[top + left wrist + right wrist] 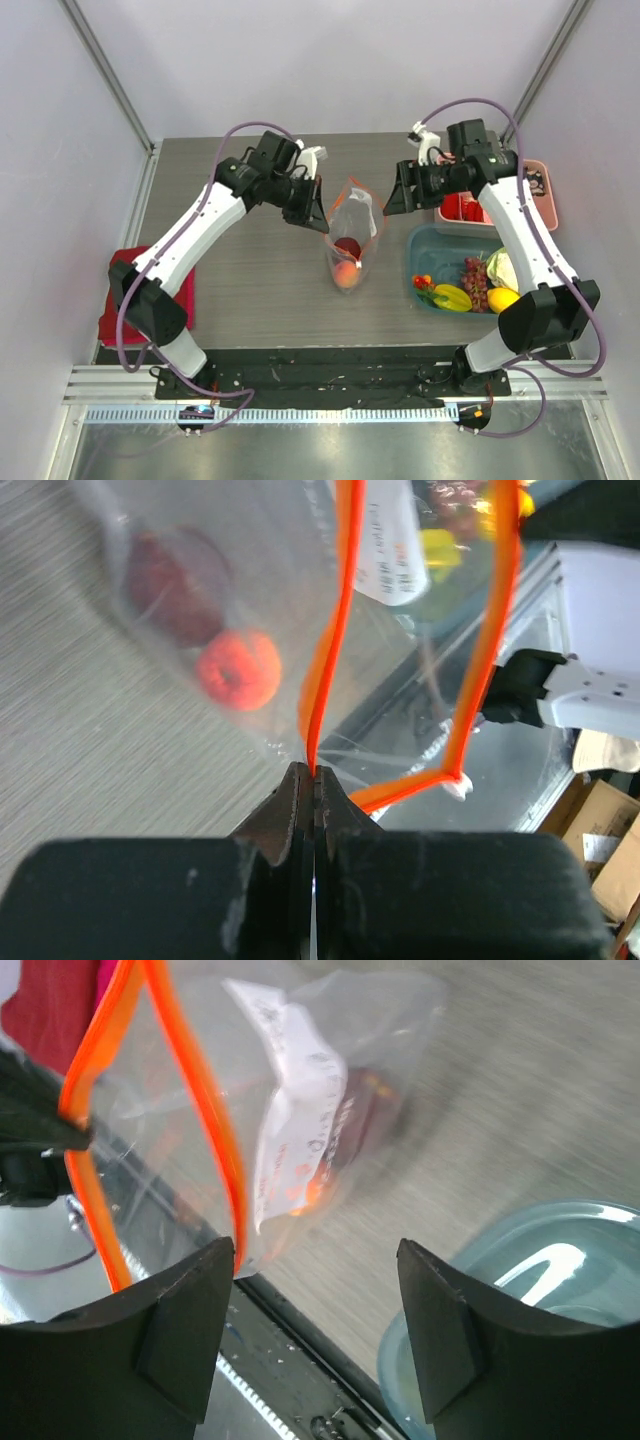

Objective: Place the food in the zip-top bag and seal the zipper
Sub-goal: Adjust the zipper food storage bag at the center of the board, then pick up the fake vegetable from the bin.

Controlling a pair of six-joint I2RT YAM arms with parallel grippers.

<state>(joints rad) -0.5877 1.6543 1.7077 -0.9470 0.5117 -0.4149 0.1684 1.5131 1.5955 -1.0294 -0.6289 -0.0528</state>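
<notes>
Top view, left to right. At the 9 o'clock edge of the table (250,275) lies a red cloth (118,290), part hidden under the left arm. The left gripper (306,207) sits at 10 o'clock of the bag (365,225). Its wrist view shows the jaws clenched on the zipper (333,630), the strip pinched right at the tips.

The bag stands mid-table, mouth gaping. Through the crinkled film show an orange piece (238,668) and a dark red piece (170,600), both blurred, kinds hard to tell. The label (385,550) is unreadable. A white slider (458,788) sits at the strip's bend.

The right gripper (398,190) is at the bag's 2 o'clock, jaws released and wide apart. One finger (185,1330) is just beside the strip; contact cannot be told.

At the bag's 4 o'clock a bin (418,245) holds grapes (473,280), starfruit (452,297) and lemon (502,298), with the cabbage (500,268) half hidden by the right arm. The pink tray (548,180) beyond is mostly covered.

Open tabletop runs from the bag toward 9 o'clock as far as the cloth, and toward 12 to the far edge
</notes>
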